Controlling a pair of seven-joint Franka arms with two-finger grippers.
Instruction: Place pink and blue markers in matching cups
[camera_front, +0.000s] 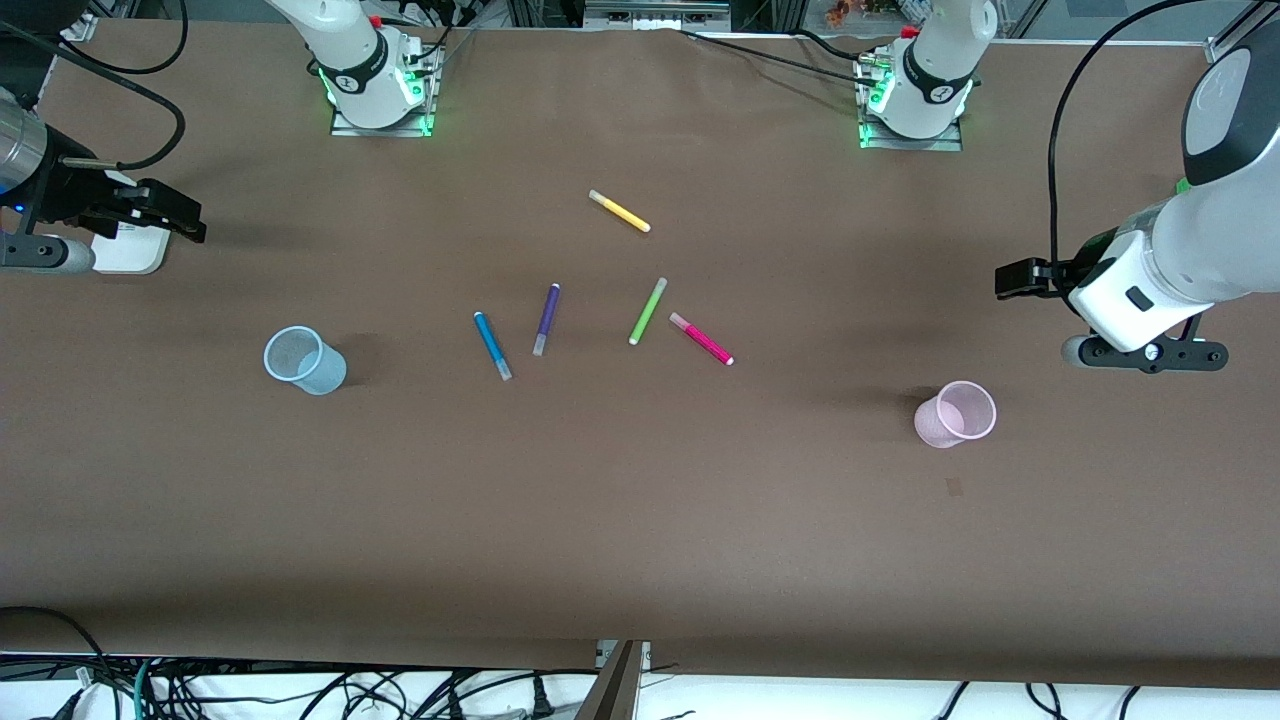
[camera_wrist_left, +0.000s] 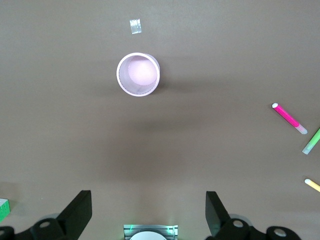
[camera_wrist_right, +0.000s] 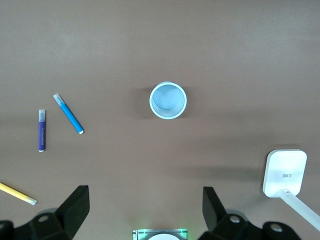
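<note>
Both tools agape; round translucent cups

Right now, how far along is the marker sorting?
Nothing is done yet. The pink marker and blue marker lie on the table, and the pink cup and blue cup stand empty. Both claws are open and empty, left claw above the pink cup's area, right claw above the blue cup's. Both placements remain.

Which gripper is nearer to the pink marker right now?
Left. The left gripper hangs open over the table's left-arm end, near the pink cup. The right gripper, also open, is farther from the pink marker, past the blue cup.
</note>
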